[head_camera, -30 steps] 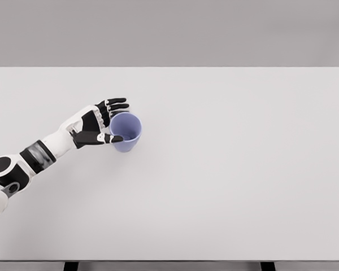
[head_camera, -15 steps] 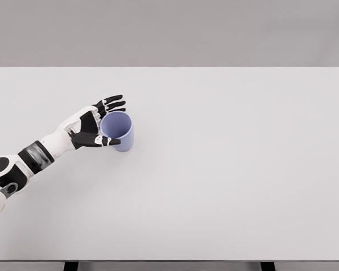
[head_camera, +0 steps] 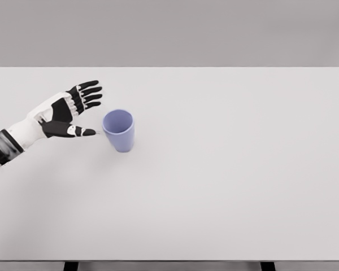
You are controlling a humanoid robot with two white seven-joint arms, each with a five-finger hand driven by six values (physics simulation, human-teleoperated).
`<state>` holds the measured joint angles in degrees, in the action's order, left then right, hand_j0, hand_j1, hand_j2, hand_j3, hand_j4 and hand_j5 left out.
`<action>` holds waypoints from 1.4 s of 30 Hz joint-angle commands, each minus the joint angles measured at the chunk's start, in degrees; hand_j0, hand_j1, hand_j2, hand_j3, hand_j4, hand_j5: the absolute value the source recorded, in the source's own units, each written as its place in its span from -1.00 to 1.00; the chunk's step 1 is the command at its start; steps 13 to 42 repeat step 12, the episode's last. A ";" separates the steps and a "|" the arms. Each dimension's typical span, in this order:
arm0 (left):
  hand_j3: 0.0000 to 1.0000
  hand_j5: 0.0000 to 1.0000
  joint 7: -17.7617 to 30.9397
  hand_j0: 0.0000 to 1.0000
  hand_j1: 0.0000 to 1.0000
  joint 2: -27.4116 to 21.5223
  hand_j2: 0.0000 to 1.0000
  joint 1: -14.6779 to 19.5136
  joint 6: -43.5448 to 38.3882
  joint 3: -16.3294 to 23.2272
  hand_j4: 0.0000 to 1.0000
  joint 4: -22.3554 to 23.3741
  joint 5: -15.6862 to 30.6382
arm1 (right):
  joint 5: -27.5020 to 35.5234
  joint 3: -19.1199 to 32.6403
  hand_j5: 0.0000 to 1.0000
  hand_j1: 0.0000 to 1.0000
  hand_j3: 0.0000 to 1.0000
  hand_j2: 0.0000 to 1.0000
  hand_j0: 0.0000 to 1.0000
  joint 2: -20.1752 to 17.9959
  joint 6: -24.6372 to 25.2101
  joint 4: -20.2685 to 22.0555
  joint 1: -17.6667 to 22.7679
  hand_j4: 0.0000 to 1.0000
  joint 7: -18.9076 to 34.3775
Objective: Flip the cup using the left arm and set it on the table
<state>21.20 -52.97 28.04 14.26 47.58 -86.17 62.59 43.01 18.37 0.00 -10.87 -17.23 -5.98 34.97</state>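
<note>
A light purple cup (head_camera: 120, 130) stands upright on the white table (head_camera: 226, 169), mouth up, left of the middle. My left hand (head_camera: 73, 110) hovers just to the cup's left with fingers spread and holds nothing. Its thumb tip reaches close to the cup's rim, while the other fingers point away above it. The white left arm runs off the picture's left edge. My right arm is out of view.
The table's far edge runs across the top of the picture against a grey wall. Its near edge lies along the bottom, with two dark legs showing below.
The left hand let go of the cup and drew back to the left. The cup went from tilted to standing upright on the table.
</note>
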 commanded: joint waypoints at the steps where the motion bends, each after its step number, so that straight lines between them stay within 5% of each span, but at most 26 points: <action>1: 1.00 1.00 10.07 1.00 1.00 -3.10 1.00 -0.09 0.15 -3.98 1.00 -1.72 0.16 | -0.03 0.00 1.00 1.00 1.00 1.00 1.00 0.00 -0.03 0.01 0.00 1.00 0.03; 2: 1.00 1.00 13.80 1.00 1.00 -6.00 1.00 0.17 0.15 -4.51 1.00 -1.72 0.07 | -0.03 0.00 1.00 1.00 1.00 1.00 1.00 0.00 -0.03 0.01 0.00 1.00 0.03; 7: 1.00 1.00 13.80 1.00 1.00 -10.22 1.00 -0.44 -0.02 -7.41 1.00 -1.89 0.16 | -0.03 0.00 1.00 1.00 1.00 1.00 1.00 0.00 -0.03 0.01 0.00 1.00 0.03; 42: 1.00 1.00 13.80 1.00 1.00 -9.52 1.00 -1.67 -0.02 -7.41 1.00 -1.89 0.16 | -0.03 0.00 1.00 1.00 1.00 1.00 1.00 0.00 -0.03 0.01 0.00 1.00 0.03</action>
